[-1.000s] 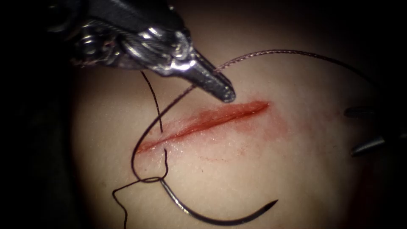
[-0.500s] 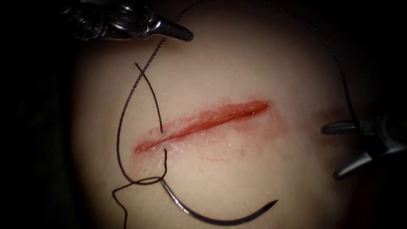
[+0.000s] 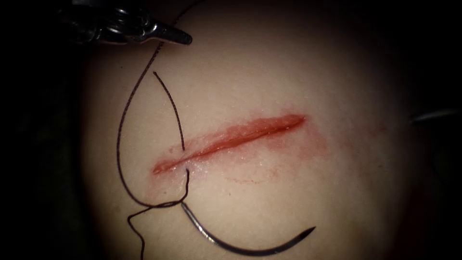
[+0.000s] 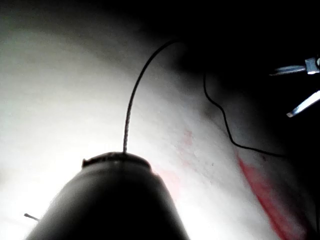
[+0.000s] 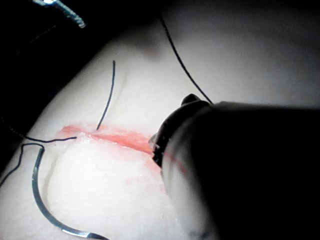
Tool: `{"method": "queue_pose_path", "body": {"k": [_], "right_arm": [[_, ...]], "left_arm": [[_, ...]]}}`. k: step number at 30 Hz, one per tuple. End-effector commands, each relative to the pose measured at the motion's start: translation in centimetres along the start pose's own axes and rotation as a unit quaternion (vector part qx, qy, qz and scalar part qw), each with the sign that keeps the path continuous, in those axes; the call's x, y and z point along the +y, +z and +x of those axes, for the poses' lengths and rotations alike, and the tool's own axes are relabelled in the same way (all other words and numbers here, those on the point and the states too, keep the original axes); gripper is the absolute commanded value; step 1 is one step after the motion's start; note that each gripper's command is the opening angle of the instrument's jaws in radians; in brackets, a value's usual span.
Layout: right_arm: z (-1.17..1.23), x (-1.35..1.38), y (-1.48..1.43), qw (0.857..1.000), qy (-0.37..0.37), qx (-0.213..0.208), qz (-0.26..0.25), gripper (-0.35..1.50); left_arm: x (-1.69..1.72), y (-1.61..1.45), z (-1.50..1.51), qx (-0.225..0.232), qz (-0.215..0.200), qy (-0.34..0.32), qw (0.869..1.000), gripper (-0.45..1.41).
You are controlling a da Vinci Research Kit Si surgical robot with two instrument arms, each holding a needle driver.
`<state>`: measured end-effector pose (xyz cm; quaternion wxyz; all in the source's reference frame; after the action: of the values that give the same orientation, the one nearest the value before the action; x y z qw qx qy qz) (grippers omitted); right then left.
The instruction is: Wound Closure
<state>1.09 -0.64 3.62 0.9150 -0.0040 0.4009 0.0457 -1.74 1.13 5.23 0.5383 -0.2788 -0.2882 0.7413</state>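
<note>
The left arm's steel end effector sits at the upper left of the endoscope view, its jaws closed on the dark braided thread, which sweeps down in a long loop to the left of the cut. The curved steel needle lies free on the pale pork tissue below the red, slanting cut, held by neither tool and not in the tissue. A short thread tail rises above the cut's left end (one stitch crosses there). The right arm's end effector holds nothing; its jaws appear parted, though dimly lit.
</note>
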Motion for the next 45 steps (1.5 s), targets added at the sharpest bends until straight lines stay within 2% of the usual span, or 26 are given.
{"method": "queue_pose_path", "body": {"k": [1, 5, 9, 10, 11, 13, 16, 17, 18, 19, 20, 21, 22, 23, 25, 26, 28, 29, 30, 32, 33, 37, 39, 42, 44, 45], "right_arm": [[0.06, 0.09, 0.03, 1.000, -0.007, -0.005, -0.006, 1.40], [0.16, 0.13, 0.03, 0.999, -0.032, -0.022, -0.030, 1.43], [0.29, 0.11, -0.04, 0.997, -0.040, 0.004, -0.070, 1.47], [0.32, 0.11, -0.05, 0.997, -0.037, 0.008, -0.074, 1.45], [0.43, 0.08, -0.02, 0.998, -0.025, 0.022, -0.059, 1.30], [0.47, 0.04, 0.04, 0.998, -0.024, 0.034, -0.041, 1.25], [0.61, -0.18, 0.32, 0.996, 0.002, 0.084, 0.024, 0.90], [0.66, -0.34, 0.57, 0.993, 0.029, 0.105, 0.055, 0.31], [0.67, -0.41, 0.68, 0.988, 0.067, 0.113, 0.079, -0.19], [0.67, -0.48, 0.80, 0.981, 0.111, 0.118, 0.110, -0.35], [0.67, -0.56, 0.95, 0.974, 0.144, 0.115, 0.134, -0.35], [0.64, -0.73, 1.29, 0.970, 0.150, 0.116, 0.153, -0.35], [0.64, -0.73, 1.29, 0.970, 0.150, 0.116, 0.153, -0.35], [0.63, -0.91, 1.67, 0.976, 0.126, 0.112, 0.139, -0.35], [0.64, -1.04, 2.00, 0.981, 0.124, 0.107, 0.105, -0.35], [0.65, -1.16, 2.37, 0.981, 0.138, 0.119, 0.067, -0.35], [0.77, -1.26, 2.88, 0.955, 0.214, 0.193, 0.067, -0.35], [0.83, -1.26, 3.00, 0.949, 0.226, 0.209, 0.062, -0.35], [0.83, -1.26, 3.00, 0.949, 0.226, 0.209, 0.062, -0.35], [0.91, -1.25, 3.23, 0.942, 0.223, 0.243, 0.063, -0.35], [0.92, -1.28, 3.39, 0.935, 0.205, 0.271, 0.098, -0.35], [0.89, -1.46, 3.58, 0.921, 0.174, 0.316, 0.148, -0.35], [0.94, -1.57, 3.57, 0.887, 0.180, 0.369, 0.211, -0.35], [0.99, -1.55, 3.46, 0.854, 0.195, 0.408, 0.258, -0.35], [1.02, -1.54, 3.36, 0.825, 0.229, 0.436, 0.277, -0.35], [1.03, -1.53, 3.31, 0.802, 0.261, 0.453, 0.288, -0.35]], "left_arm": [[-0.01, 0.09, 0.01, 0.001, 0.000, -0.002, 1.000, -0.45], [-0.01, 0.14, -0.03, 0.000, -0.001, -0.013, 1.000, -0.45], [-0.10, 0.21, -0.15, -0.022, 0.016, -0.045, 0.999, -0.45], [-0.12, 0.23, -0.17, -0.031, 0.022, -0.046, 0.998, -0.45], [-0.16, 0.30, -0.17, -0.029, 0.023, -0.048, 0.998, -0.45], [-0.15, 0.32, -0.15, -0.017, 0.010, -0.053, 0.998, -0.45], [0.00, 0.29, -0.01, 0.043, -0.089, -0.068, 0.993, -0.45], [0.09, 0.23, 0.10, 0.076, -0.164, -0.072, 0.981, -0.45], [0.13, 0.19, 0.15, 0.090, -0.190, -0.075, 0.975, -0.45], [0.17, 0.14, 0.21, 0.107, -0.216, -0.078, 0.967, -0.45], [0.20, 0.09, 0.26, 0.115, -0.231, -0.081, 0.963, -0.45], [0.25, 0.01, 0.34, 0.124, -0.252, -0.087, 0.956, -0.45], [0.25, 0.01, 0.34, 0.124, -0.252, -0.087, 0.956, -0.45], [0.29, -0.04, 0.39, 0.135, -0.253, -0.093, 0.953, -0.45], [0.33, -0.06, 0.41, 0.153, -0.262, -0.099, 0.948, -0.45], [0.35, -0.05, 0.43, 0.168, -0.275, -0.102, 0.941, -0.45], [0.35, 0.02, 0.45, 0.186, -0.276, -0.105, 0.937, -0.45], [0.34, 0.04, 0.45, 0.190, -0.273, -0.103, 0.937, -0.45], [0.34, 0.04, 0.45, 0.190, -0.273, -0.103, 0.937, -0.45], [0.29, 0.12, 0.41, 0.196, -0.268, -0.096, 0.938, -0.45], [0.25, 0.16, 0.38, 0.200, -0.265, -0.091, 0.939, -0.45], [0.17, 0.21, 0.37, 0.208, -0.257, -0.087, 0.940, -0.45], [0.06, 0.24, 0.36, 0.217, -0.243, -0.071, 0.943, -0.45], [-0.07, 0.23, 0.34, 0.215, -0.216, -0.049, 0.951, -0.45], [-0.23, 0.23, 0.26, 0.207, -0.178, -0.025, 0.962, -0.45], [-0.37, 0.27, 0.19, 0.198, -0.134, -0.009, 0.971, -0.45]]}}
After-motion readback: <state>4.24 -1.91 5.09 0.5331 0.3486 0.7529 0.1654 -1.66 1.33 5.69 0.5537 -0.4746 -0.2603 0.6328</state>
